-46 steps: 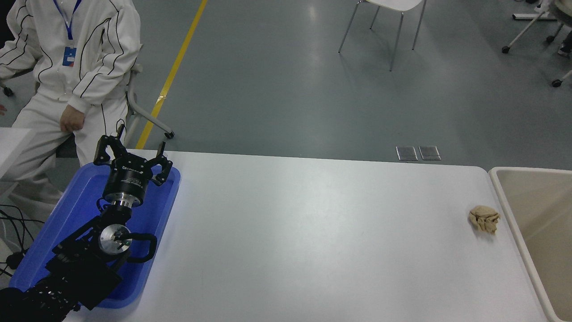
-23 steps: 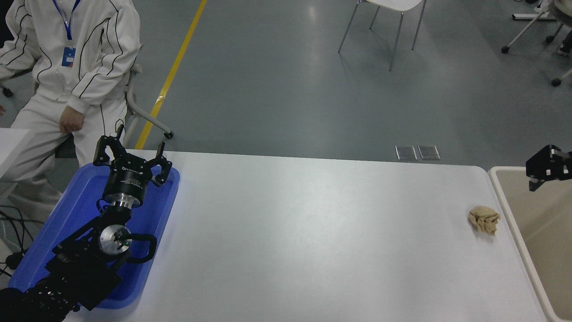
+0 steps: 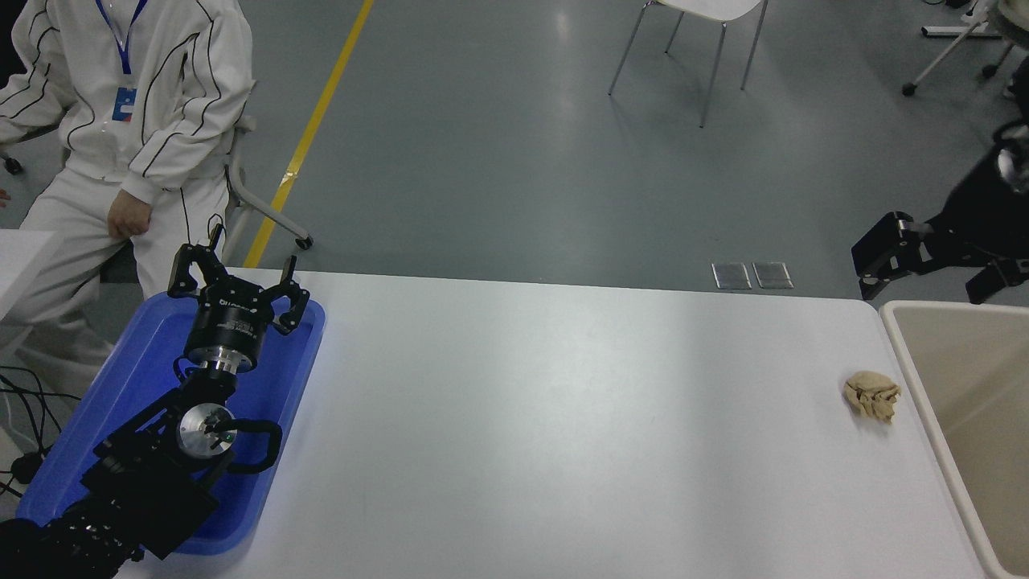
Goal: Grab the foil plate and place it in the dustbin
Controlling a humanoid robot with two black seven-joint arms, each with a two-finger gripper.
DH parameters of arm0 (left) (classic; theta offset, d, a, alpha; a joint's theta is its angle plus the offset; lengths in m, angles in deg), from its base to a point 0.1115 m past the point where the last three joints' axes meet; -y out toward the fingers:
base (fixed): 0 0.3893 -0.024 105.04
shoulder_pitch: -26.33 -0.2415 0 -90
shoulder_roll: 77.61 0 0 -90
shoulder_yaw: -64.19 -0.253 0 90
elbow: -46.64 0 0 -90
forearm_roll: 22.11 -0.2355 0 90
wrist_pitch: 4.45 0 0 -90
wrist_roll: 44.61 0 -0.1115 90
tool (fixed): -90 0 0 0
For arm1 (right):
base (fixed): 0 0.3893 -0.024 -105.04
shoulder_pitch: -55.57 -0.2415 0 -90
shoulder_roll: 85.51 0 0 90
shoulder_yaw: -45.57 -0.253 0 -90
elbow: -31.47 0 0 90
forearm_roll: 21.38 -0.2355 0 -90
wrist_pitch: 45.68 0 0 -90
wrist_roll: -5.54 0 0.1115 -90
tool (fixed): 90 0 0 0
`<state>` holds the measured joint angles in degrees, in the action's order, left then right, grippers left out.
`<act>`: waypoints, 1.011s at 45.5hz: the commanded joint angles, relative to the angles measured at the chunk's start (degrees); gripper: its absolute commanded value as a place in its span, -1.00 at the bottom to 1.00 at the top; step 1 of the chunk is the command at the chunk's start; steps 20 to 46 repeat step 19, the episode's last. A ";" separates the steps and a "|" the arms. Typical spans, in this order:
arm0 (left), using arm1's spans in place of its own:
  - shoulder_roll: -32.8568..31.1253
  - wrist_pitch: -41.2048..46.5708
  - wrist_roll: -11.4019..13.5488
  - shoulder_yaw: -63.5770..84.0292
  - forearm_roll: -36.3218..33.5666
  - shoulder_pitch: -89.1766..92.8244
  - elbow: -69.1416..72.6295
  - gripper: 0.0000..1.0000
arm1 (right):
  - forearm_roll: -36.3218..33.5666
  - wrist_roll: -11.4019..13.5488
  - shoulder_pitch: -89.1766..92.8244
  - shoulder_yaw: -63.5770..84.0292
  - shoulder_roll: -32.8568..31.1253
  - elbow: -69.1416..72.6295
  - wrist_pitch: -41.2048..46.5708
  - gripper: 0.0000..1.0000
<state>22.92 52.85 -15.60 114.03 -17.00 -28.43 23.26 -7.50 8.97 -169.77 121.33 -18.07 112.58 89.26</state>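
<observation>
Now dustbin (image 3: 965, 378) at bench (image 3: 563, 418) right edge; right end effector (image 3: 876, 257) above far corner, grip unclear; left end effector (image 3: 233, 289) spread wide over blue tray (image 3: 289, 378).

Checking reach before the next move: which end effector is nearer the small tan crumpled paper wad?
Right. The right end effector hangs just beyond the table's far right corner, past the tan paper wad; the left end effector sits across the table.
</observation>
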 commanded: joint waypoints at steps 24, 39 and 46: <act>0.02 -0.08 0.00 0.00 -0.01 0.09 -0.09 1.00 | -0.43 -0.09 -1.06 -0.36 2.96 0.89 0.06 1.00; 0.02 -0.08 0.00 0.00 -0.01 0.09 -0.09 1.00 | -0.43 -0.09 -1.06 -0.36 2.96 0.89 0.06 1.00; 0.02 -0.08 0.00 0.00 -0.01 0.09 -0.09 1.00 | -0.43 -0.09 -1.06 -0.36 2.96 0.89 0.06 1.00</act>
